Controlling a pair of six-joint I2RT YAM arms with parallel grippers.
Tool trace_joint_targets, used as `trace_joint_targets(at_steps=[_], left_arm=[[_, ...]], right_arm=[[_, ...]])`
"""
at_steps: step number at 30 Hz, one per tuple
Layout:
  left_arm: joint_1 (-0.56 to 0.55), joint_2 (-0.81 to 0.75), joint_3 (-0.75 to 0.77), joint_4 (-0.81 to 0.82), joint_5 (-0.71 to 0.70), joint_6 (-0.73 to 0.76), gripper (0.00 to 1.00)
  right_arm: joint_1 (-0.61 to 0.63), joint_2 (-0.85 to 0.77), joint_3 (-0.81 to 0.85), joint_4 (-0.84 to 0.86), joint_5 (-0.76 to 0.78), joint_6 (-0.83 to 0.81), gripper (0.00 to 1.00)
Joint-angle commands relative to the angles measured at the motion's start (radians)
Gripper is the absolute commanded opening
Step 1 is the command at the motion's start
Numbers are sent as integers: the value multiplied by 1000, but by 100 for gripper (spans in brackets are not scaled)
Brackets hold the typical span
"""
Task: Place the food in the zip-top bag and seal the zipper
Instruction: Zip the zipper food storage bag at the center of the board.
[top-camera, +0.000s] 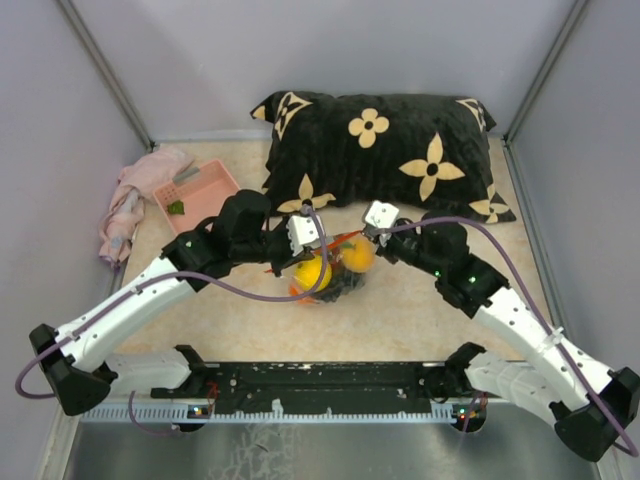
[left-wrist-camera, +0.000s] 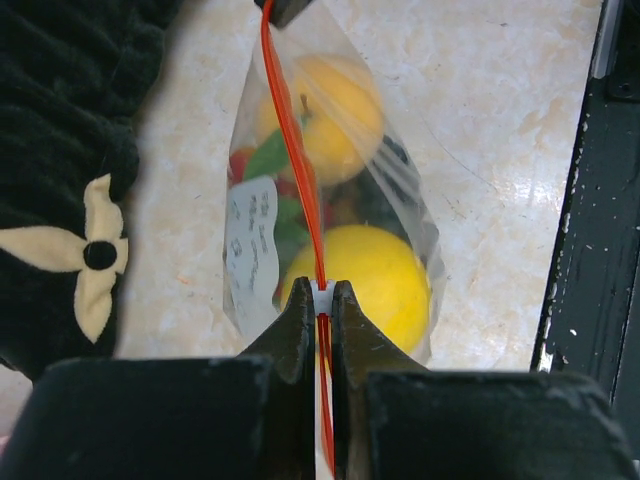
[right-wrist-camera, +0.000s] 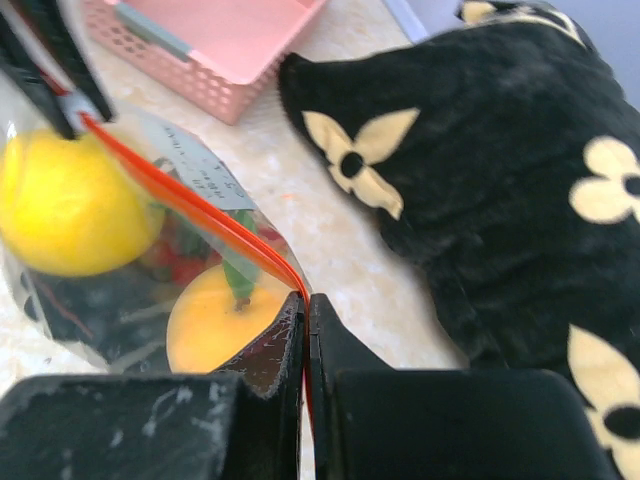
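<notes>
The clear bag (left-wrist-camera: 398, 200) holds yellow and orange fruit (left-wrist-camera: 375, 280). The left end effector (left-wrist-camera: 320, 292) and right end effector (right-wrist-camera: 305, 302) both pinch its red zipper (left-wrist-camera: 285, 120).

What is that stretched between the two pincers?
The zipper of the zip-top bag, taut from the left pincer to the right pincer, food inside the bag. Both wrist views show it.

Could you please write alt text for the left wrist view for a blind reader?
The left arm's fingers are shut on the red-orange zipper of a clear bag holding a yellow fruit, an orange fruit and a green leaf. Behind it are a beige table and a black pillow.
</notes>
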Motion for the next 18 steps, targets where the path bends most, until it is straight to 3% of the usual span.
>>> trace_joint_targets(at_steps=[1,18], left_arm=[[3,-48,-20,0,-25,-15,0],[5,-100,-121,52,-105,-57,0]], right_arm=[[-43,-49,-10,79,251,62,0],[-199,-126,-105,178,457,159,0]])
